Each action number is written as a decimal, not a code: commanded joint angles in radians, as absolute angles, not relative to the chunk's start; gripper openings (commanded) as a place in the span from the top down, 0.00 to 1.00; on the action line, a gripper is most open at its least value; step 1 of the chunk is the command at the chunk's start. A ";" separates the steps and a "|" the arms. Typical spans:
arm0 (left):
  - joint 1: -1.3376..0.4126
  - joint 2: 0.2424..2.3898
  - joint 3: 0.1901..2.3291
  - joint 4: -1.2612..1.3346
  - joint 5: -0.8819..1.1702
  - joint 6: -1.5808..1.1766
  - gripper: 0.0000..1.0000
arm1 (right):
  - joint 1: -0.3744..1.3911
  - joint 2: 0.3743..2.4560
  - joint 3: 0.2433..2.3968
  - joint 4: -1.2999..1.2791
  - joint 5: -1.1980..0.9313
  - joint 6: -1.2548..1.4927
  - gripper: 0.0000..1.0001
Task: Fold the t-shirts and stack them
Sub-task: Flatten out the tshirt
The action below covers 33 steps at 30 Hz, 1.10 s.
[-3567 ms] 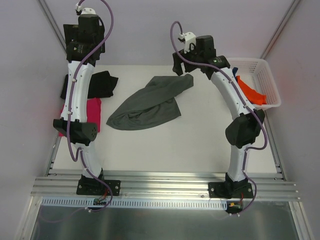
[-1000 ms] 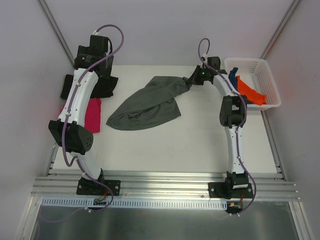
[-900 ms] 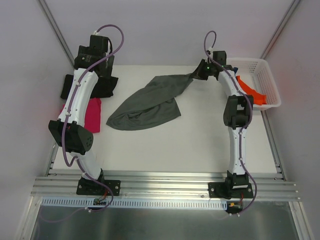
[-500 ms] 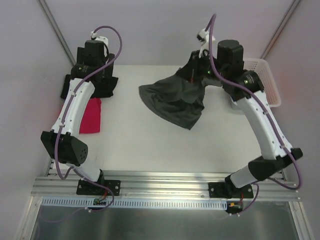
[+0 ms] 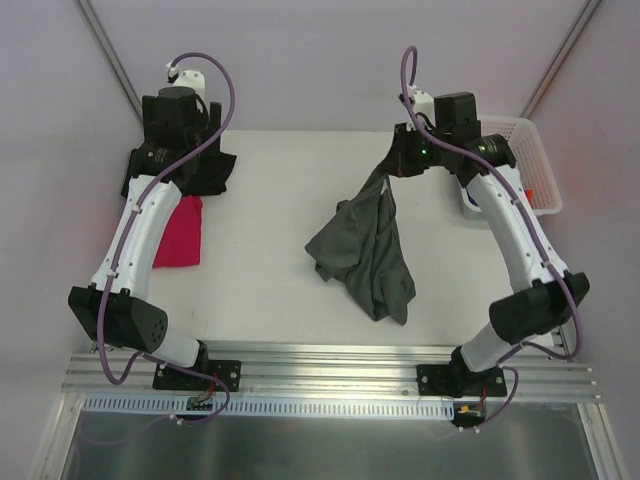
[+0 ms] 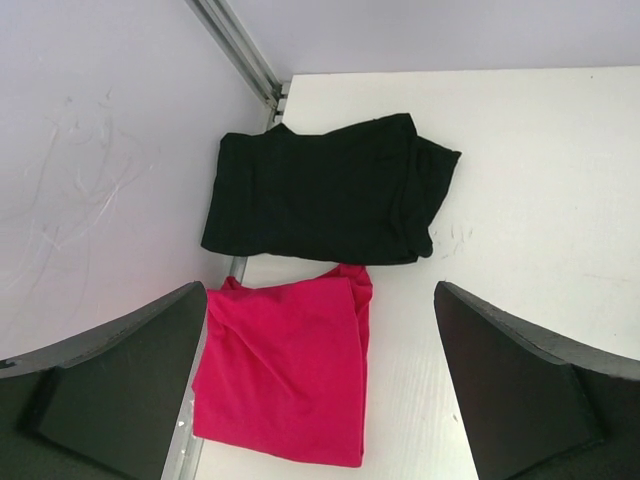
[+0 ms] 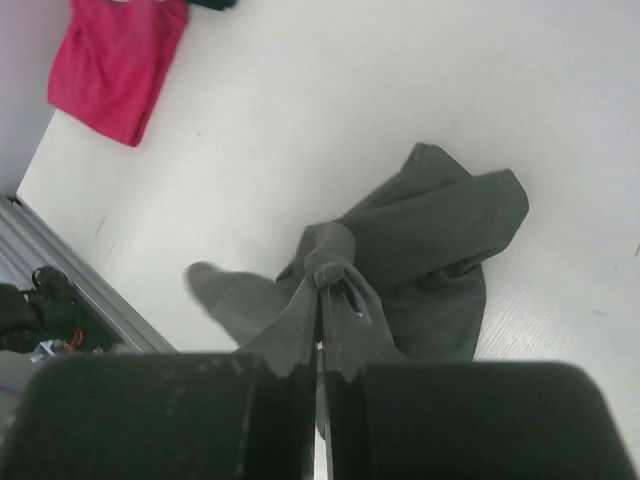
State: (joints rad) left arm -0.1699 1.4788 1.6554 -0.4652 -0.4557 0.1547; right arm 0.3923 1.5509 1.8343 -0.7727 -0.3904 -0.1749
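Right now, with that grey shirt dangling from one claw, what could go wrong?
The right gripper pinches only a small bunch of the grey shirt, so the cloth might slip out. The shirt also hangs twisted, so it may land in a crumpled heap that is hard to fold.

Overhead view facing down on the table (image 5: 260,290), wrist views looking down closer, all sharing the magenta shirt (image 6: 285,375)

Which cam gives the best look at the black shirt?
Left wrist: the black shirt lies folded and fully in frame, unobstructed. From the top view the left arm covers its middle, leaving only the edges showing. Right wrist catches just a dark sliver at the top edge.
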 commanded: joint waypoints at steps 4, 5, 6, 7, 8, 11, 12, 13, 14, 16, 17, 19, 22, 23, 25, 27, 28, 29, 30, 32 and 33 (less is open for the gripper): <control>-0.167 1.483 1.666 -0.413 -0.503 0.230 0.01 | 0.201 1.801 1.819 -0.782 -0.537 -0.148 0.96; -0.166 1.488 1.670 -0.413 -0.512 0.235 0.01 | 0.189 1.863 1.827 -0.798 -0.511 -0.158 0.88; -0.167 1.493 1.678 -0.413 -0.518 0.238 0.01 | 0.164 1.890 1.841 -0.808 -0.483 -0.166 0.74; -0.167 1.496 1.678 -0.413 -0.514 0.239 0.01 | 0.154 1.914 1.871 -0.818 -0.467 -0.182 0.52; -0.167 1.496 1.675 -0.413 -0.511 0.244 0.01 | 0.144 1.928 1.887 -0.822 -0.459 -0.208 0.45; -0.167 1.491 1.660 -0.417 -0.511 0.244 0.01 | 0.146 1.936 1.957 -0.845 -0.486 -0.283 0.42; -0.166 1.485 1.642 -0.420 -0.517 0.236 0.01 | 0.167 1.928 1.973 -0.873 -0.506 -0.299 0.43; -0.166 1.479 1.629 -0.423 -0.522 0.226 0.01 | 0.182 1.919 1.980 -0.882 -0.532 -0.311 0.43; -0.166 1.473 1.614 -0.426 -0.531 0.212 0.01 | 0.201 1.907 1.968 -0.885 -0.538 -0.325 0.43; -0.166 1.454 1.556 -0.426 -0.529 0.203 0.01 | 0.262 1.890 1.948 -0.887 -0.551 -0.325 0.45; -0.166 1.451 1.514 -0.429 -0.526 0.193 0.01 | 0.285 1.888 1.933 -0.884 -0.555 -0.324 0.45; -0.166 1.445 1.487 -0.448 -0.523 0.170 0.01 | 0.354 1.897 1.927 -0.884 -0.528 -0.333 0.48; -0.161 1.410 1.418 -0.472 -0.462 0.121 0.01 | 0.455 1.922 1.942 -0.899 -0.467 -0.402 0.54; -0.161 1.402 1.381 -0.472 -0.436 0.121 0.01 | 0.477 1.954 1.953 -0.917 -0.451 -0.406 0.54; -0.163 1.390 1.356 -0.472 -0.420 0.117 0.01 | 0.528 2.006 1.977 -0.930 -0.449 -0.400 0.54; -0.167 1.388 1.338 -0.477 -0.463 0.101 0.01 | 0.558 2.031 1.968 -0.927 -0.443 -0.399 0.54; -0.175 1.384 1.333 -0.479 -0.477 0.110 0.01 | 0.569 2.045 1.967 -0.927 -0.418 -0.416 0.54; -0.184 1.382 1.328 -0.477 -0.488 0.136 0.01 | 0.580 2.075 1.968 -0.930 -0.407 -0.426 0.55; -0.205 1.370 1.327 -0.477 -0.508 0.146 0.01 | 0.581 2.092 1.971 -0.930 -0.397 -0.436 0.56; -0.222 1.338 1.327 -0.477 -0.499 0.155 0.01 | 0.581 2.140 1.988 -0.933 -0.371 -0.454 0.57; -0.230 1.327 1.327 -0.477 -0.491 0.156 0.01 | 0.581 2.155 1.994 -0.936 -0.361 -0.465 0.57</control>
State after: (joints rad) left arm -0.1986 1.4120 1.3258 -0.4915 -0.4770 0.1452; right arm 0.5964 2.1075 1.9450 -0.8986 -0.4225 -0.4034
